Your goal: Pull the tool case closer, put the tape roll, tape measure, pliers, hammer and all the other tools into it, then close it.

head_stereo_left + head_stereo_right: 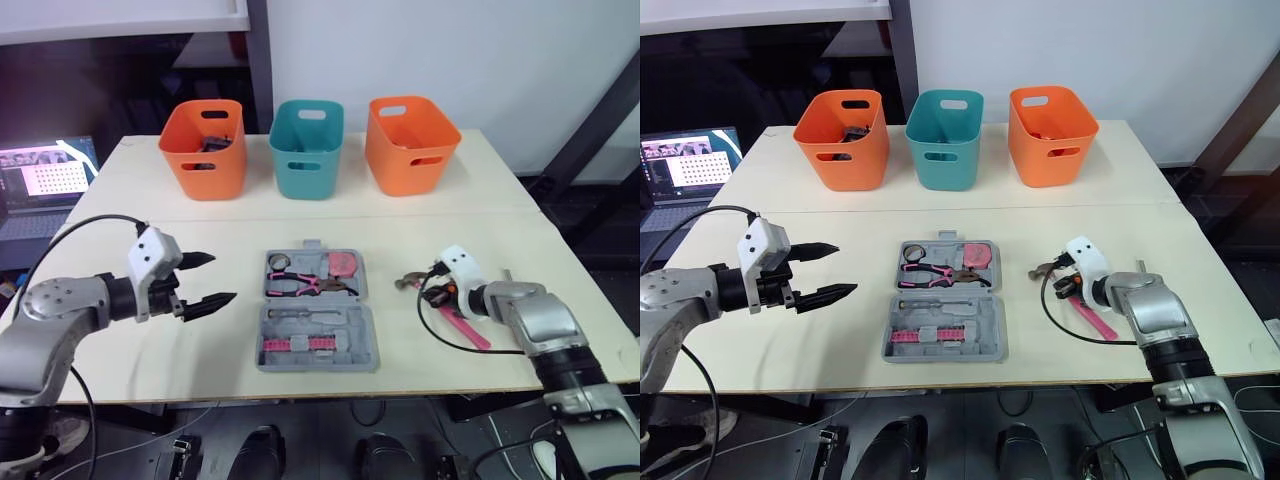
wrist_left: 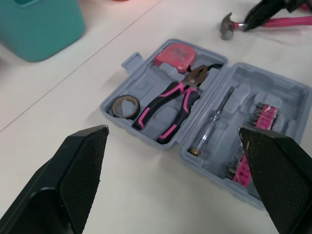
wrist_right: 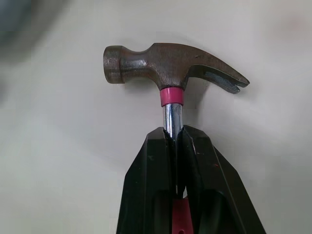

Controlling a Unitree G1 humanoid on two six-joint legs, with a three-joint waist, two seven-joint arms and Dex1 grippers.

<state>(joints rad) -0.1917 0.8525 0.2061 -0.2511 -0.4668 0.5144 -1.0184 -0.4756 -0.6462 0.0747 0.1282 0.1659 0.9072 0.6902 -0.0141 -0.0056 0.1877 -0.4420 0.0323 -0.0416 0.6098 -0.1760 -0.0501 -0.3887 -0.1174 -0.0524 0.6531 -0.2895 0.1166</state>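
Steel-headed and judged top-heavy, the hammer (image 3: 170, 66) sits just right of the open tool case (image 1: 366, 340), the right gripper (image 3: 174, 134) clamped on its slick chrome neck near the weight; the left gripper (image 1: 222, 277) stands open.

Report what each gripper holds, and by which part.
The right gripper is shut on the pink-handled hammer with the dark steel head, clamping its chrome shaft just below the pink collar. The left gripper is open and holds nothing.
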